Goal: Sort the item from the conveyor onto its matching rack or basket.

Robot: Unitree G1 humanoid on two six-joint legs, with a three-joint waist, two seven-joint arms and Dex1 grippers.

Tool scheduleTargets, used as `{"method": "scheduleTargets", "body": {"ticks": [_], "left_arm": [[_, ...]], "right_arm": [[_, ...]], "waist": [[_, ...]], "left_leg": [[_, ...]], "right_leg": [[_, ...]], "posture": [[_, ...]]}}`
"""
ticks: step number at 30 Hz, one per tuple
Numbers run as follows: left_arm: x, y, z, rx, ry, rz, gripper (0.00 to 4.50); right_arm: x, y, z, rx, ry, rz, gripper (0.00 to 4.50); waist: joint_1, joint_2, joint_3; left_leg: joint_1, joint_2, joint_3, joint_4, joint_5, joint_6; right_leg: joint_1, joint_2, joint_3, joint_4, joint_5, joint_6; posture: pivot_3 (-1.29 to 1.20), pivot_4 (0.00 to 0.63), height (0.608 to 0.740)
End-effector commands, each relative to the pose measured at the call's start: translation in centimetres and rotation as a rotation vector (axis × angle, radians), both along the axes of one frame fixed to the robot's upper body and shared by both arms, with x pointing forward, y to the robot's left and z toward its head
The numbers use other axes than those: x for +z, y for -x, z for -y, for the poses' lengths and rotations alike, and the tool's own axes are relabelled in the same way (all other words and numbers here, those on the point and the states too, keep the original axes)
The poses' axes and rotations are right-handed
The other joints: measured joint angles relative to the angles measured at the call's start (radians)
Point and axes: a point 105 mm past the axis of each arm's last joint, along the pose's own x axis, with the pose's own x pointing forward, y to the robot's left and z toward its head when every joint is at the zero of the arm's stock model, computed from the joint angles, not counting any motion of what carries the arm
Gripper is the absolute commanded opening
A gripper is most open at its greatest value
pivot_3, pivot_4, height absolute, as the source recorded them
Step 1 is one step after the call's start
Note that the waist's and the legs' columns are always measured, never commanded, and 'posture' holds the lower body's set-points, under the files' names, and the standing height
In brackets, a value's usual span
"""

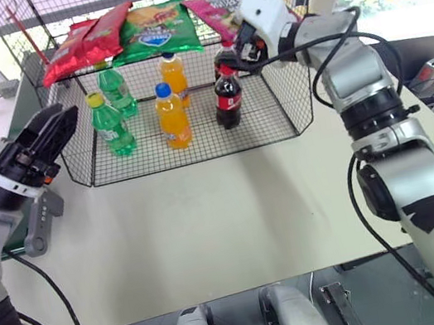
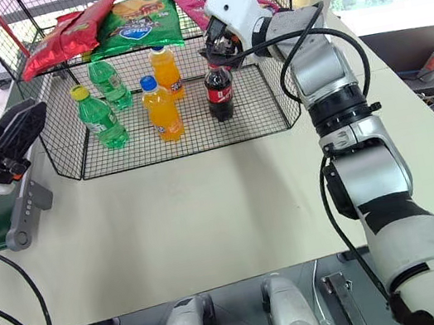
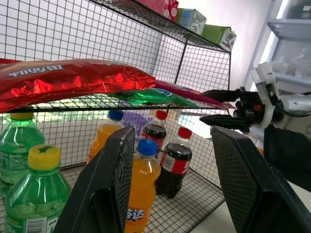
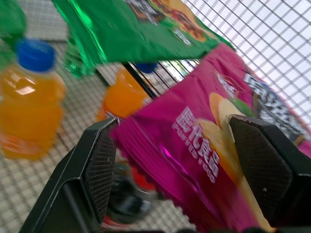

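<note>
Black mesh rack (image 1: pixel 275 110) | glossy magenta chip bag (image 4: pixel 204 145) on shelf | right gripper (image 4: pixel 184 170) released

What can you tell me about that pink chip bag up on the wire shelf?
The pink chip bag is a flat, glossy magenta foil packet printed with yellow chips, white lettering and a dark logo patch. It lies on the upper mesh shelf of the black wire rack, at the right end of the row, beside the green chip bag, with one end jutting past the shelf edge above the cola bottles. The right gripper is open, its fingers on either side of that end.
</note>
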Motion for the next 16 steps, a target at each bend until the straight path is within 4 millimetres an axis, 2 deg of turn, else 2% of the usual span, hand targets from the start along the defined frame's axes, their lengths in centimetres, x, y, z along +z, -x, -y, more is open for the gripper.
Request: {"method": "scheduleTargets", "body": {"ticks": [1, 3, 5, 8, 11, 14, 16], "left_arm": [[0.6, 0.6, 0.3, 0.005, -0.023, 0.033, 2.55], [0.4, 0.7, 0.2, 0.023, -0.024, 0.013, 2.55], [0.0, 0.7, 0.3, 0.04, -0.051, -0.018, 2.55], [-0.5, 0.9, 0.7, 0.055, -0.081, -0.056, 2.55], [-1.5, 1.6, 2.0, 0.037, -0.131, -0.099, 2.55], [-3.1, 2.5, 3.1, 0.033, -0.163, -0.164, 2.55], [-4.1, 3.3, 3.9, 0.016, -0.184, -0.195, 2.55]], "right_arm": [[3.4, 2.8, -0.9, 0.153, -0.149, 0.046, 3.71], [4.8, 4.6, -0.5, 0.233, -0.223, 0.088, 3.71], [6.2, 6.9, 1.0, 0.302, -0.301, 0.17, 3.71], [6.9, 9.1, 2.9, 0.33, -0.367, 0.211, 3.71], [7.3, 11.8, 4.8, 0.384, -0.483, 0.168, 3.71], [5.6, 14.3, 6.3, 0.444, -0.582, 0.003, 3.71], [2.9, 15.4, 6.6, 0.452, -0.593, -0.14, 3.71]], "waist": [[0.001, 0.0, 0.0], [0.003, 0.0, 0.0], [0.007, 0.0, 0.0], [0.01, 0.0, 0.0], [0.006, 0.0, 0.0], [0.006, 0.0, 0.0], [0.006, 0.0, 0.0]], "left_leg": [[0.0, 0.0, 0.0, 0.0, 0.0, 0.0], [0.0, 0.0, 0.0, 0.0, 0.0, 0.0], [0.0, 0.0, -0.001, 0.0, 0.0, 0.0], [-0.001, 0.0, -0.001, 0.0, 0.0, 0.0], [-0.001, 0.0, -0.001, 0.0, 0.0, 0.0], [0.0, 0.0, -0.001, 0.0, 0.0, 0.0], [0.0, 0.0, -0.001, -0.001, 0.0, 0.0]], "right_leg": [[0.0, 0.0, 0.0, 0.0, 0.0, 0.0], [0.0, 0.0, 0.0, 0.0, 0.0, 0.0], [0.0, 0.0, -0.001, 0.0, 0.0, 0.0], [0.0, -0.001, -0.002, -0.001, 0.0, 0.0], [0.001, -0.001, -0.002, -0.001, 0.0, 0.0], [0.001, -0.001, -0.002, -0.001, 0.0, 0.0], [0.001, -0.001, -0.001, -0.001, -0.001, -0.001]], "posture": [[0.0, 0.15, 0.74], [0.0, 0.15, 0.74], [0.0, 0.15, 0.74], [0.0, 0.15, 0.74], [0.0, 0.15, 0.74], [0.0, 0.15, 0.74], [0.0, 0.15, 0.74]]}}
